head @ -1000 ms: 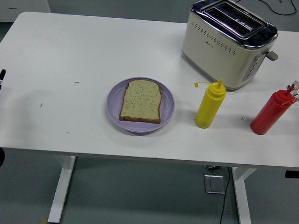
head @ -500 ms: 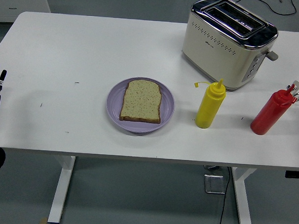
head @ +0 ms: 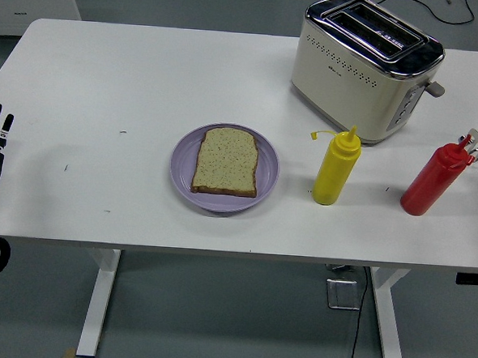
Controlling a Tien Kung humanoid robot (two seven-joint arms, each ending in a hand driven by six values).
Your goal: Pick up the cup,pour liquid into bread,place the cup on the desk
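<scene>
Bread slice (head: 226, 161) on purple plate (head: 267, 181), yellow bottle (head: 336, 168) and red bottle (head: 435, 180) upright

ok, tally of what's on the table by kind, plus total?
Squeeze bottles: 2, the yellow bottle and the red bottle
Plates: 1, the purple plate
Bread slices: 1, the bread on the plate
Toasters: 1, the toaster
Racks: 1, the white slatted rack at the right edge
Total: 6
</scene>
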